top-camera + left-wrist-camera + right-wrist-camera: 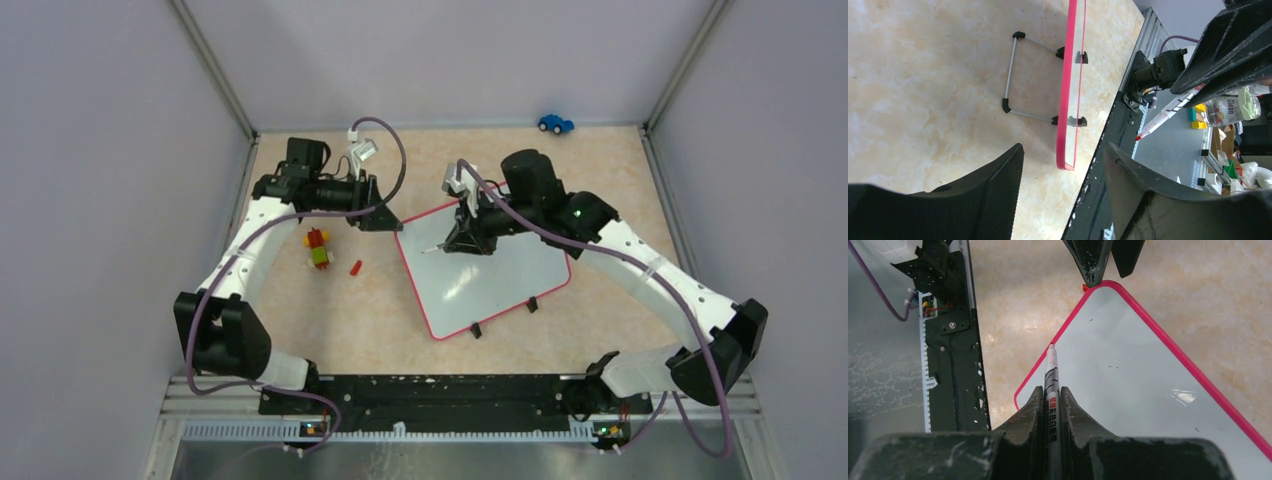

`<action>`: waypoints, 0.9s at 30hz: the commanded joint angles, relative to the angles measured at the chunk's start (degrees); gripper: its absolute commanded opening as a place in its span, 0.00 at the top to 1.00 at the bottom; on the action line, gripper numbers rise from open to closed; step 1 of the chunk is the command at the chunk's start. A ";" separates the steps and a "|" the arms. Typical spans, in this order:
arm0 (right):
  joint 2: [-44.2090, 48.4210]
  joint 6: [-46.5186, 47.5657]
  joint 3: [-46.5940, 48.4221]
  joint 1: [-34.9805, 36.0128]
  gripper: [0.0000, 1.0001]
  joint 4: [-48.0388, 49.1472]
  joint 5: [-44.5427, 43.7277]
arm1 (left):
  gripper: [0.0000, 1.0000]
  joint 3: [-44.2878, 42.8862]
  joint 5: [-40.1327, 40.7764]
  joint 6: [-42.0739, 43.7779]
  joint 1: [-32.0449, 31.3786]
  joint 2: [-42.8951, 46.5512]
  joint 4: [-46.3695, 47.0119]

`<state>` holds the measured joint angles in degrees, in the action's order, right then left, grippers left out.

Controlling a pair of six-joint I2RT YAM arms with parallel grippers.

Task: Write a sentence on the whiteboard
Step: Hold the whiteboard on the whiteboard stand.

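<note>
Blocks (318,248) and a small red piece (355,267) lie on the table (380,330) at the left, well apart from the work. Next comes the left gripper (383,217), its fingers spread, hovering at the far left corner of the whiteboard (500,275) and holding nothing. The whiteboard lies skewed mid-table, propped on a wire stand, its two black feet toward the arm bases. Its face shows only a few specks, so the sentence looks not yet begun. The right gripper (1050,390) is clamped on a marker (1052,372), whose tip hovers over the board's white face, inside the left rim near that corner. I judge this the lining-up step before the first stroke. The next move calls for bringing the tip onto the white face and pressing lightly. The propped board may shift unless the left gripper steadies the corner. Open white surface runs rightward and toward the feet, room enough for two lines. A blue car (555,123) sits far back, out of the way
</note>
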<state>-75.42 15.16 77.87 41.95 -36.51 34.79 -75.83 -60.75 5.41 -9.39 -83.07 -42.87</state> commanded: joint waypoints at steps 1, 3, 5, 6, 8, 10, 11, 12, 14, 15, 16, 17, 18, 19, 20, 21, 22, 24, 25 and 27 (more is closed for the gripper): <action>-1.09 -0.74 4.11 2.43 1.00 4.84 -5.00 | 0.38 0.14 -2.13 -1.22 0.43 -1.08 4.36; -1.53 -0.68 4.35 3.57 1.00 5.48 -7.28 | 0.43 -0.20 -2.85 -1.38 0.42 -1.87 4.54; -2.04 -0.53 4.25 4.59 1.00 6.23 -9.25 | 0.46 -0.30 -3.43 -1.32 0.42 -2.38 4.62; -2.28 -0.55 4.18 4.99 1.00 6.60 -10.08 | 0.47 -0.33 -3.67 -1.34 0.42 -2.54 4.71; -2.66 -0.45 4.06 5.60 1.00 7.15 -11.32 | 0.47 -0.27 -4.31 -1.43 0.42 -3.04 4.73; -2.96 -0.44 3.97 5.96 1.00 7.63 -11.74 | 0.50 -0.44 -4.58 -1.43 0.42 -3.37 4.73; -3.00 -0.60 3.96 6.02 1.00 8.01 -11.81 | 0.51 -0.47 -4.70 -1.50 0.42 -3.47 4.80; -3.01 -0.65 3.91 6.12 1.00 8.35 -11.89 | 0.53 -0.53 -4.87 -1.50 0.42 -3.54 4.81; -3.04 -0.59 3.76 6.13 1.00 8.78 -12.28 | 0.55 -0.38 -5.23 -1.50 0.37 -3.79 4.82; -3.07 -0.50 3.66 6.17 1.00 9.05 -12.60 | 0.58 -0.25 -5.32 -1.49 0.34 -3.84 4.89; -3.05 -0.41 3.47 6.17 1.00 9.28 -12.78 | 0.60 -0.08 -5.34 -1.57 0.34 -3.90 4.97; -2.99 -0.39 3.24 6.13 1.00 9.73 -12.81 | 0.62 0.10 -5.33 -1.66 0.26 -4.06 5.10; -2.95 -0.58 2.82 6.17 1.00 10.09 -12.63 | 0.63 0.24 -5.42 -1.71 0.17 -4.13 5.27; -3.02 -0.88 2.64 6.20 1.00 10.51 -12.33 | 0.65 0.27 -5.50 -1.81 0.08 -4.24 5.38; -3.13 -1.18 2.50 6.21 1.00 10.77 -11.95 | 0.67 0.29 -5.52 -1.81 -0.05 -4.28 5.42; -3.20 -1.52 2.37 6.23 1.00 10.86 -11.50 | 0.68 0.31 -5.43 -1.89 -0.16 -4.25 5.51; -3.21 -1.80 2.18 6.20 1.00 11.06 -11.30 | 0.69 0.19 -5.36 -1.94 -0.25 -4.28 5.52; -3.19 -2.31 1.69 6.21 1.00 11.56 -11.18 | 0.71 0.39 -5.32 -1.86 -0.52 -4.29 5.58; -3.18 -2.51 1.53 6.23 1.00 11.77 -11.06 | 0.71 0.41 -5.19 -1.79 -0.54 -4.28 5.59; -3.25 -2.88 1.06 6.21 1.00 11.97 -10.74 | 0.73 0.61 -5.16 -1.69 -0.63 -4.09 5.68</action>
<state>-78.85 13.67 79.15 47.46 -27.88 23.05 -75.61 -64.51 3.20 -9.65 -87.31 -39.16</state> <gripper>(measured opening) 0.094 0.286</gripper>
